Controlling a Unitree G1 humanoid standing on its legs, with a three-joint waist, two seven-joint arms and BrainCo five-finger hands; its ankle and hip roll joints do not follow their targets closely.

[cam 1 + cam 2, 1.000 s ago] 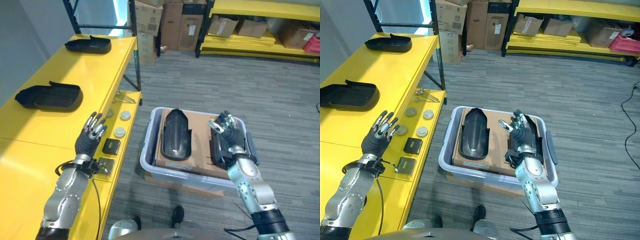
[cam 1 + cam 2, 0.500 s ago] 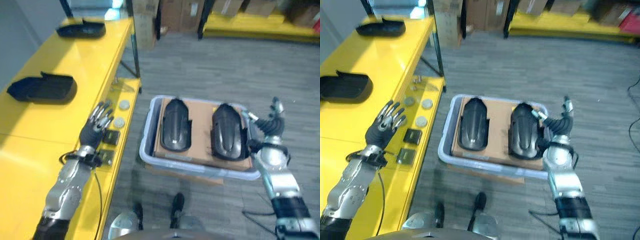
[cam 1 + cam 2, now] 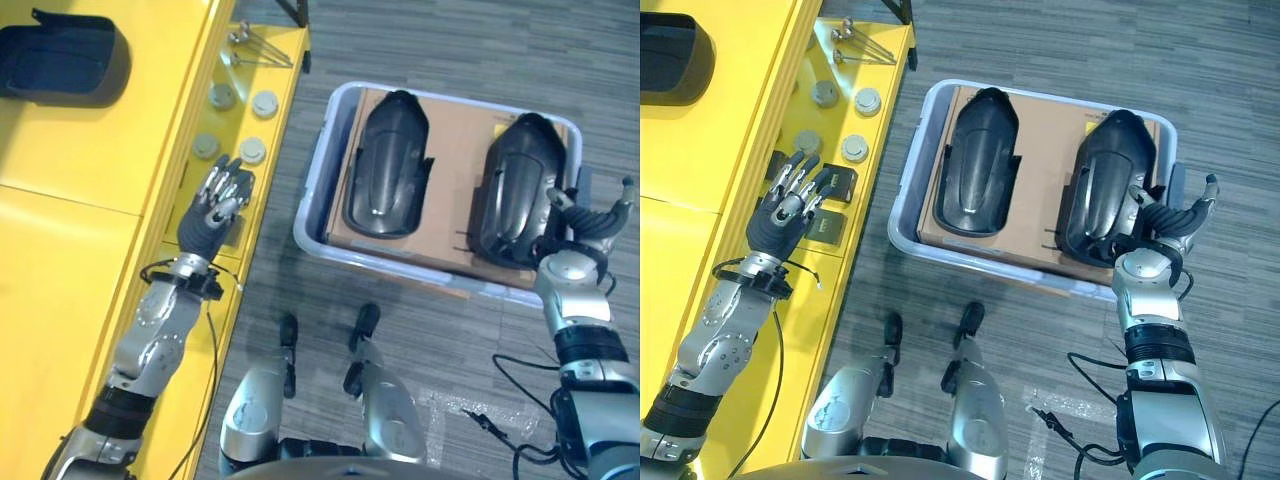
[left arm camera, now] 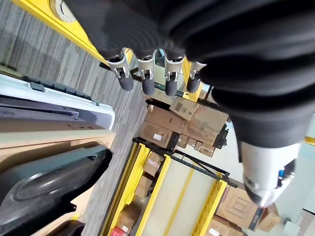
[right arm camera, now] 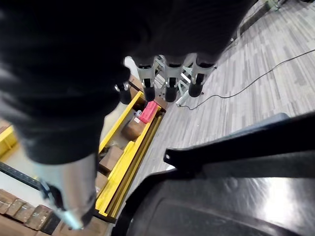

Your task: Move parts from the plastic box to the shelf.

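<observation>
Looking down in the left eye view, a clear plastic box (image 3: 320,215) sits on grey floor to the right of a yellow shelf (image 3: 90,230). Two black parts lie side by side on cardboard (image 3: 455,180) inside the box: a left part (image 3: 385,165) and a right part (image 3: 520,190). The left hand (image 3: 210,210) hovers over the shelf's near edge, fingers straight and spread, holding nothing. The right hand (image 3: 590,225) sits at the box's right edge, just beside the right part, fingers loose and gripping nothing. Another black part (image 3: 65,65) rests on the shelf at far left, and four round discs (image 3: 240,120) lie along the shelf edge.

Seen from the right eye view, the layout is the same.

Past the released left fingers (image 4: 147,81) in the left wrist view are the box rim and a part.

Close under the relaxed right fingers (image 5: 170,86) in the right wrist view lies the glossy right part.
</observation>
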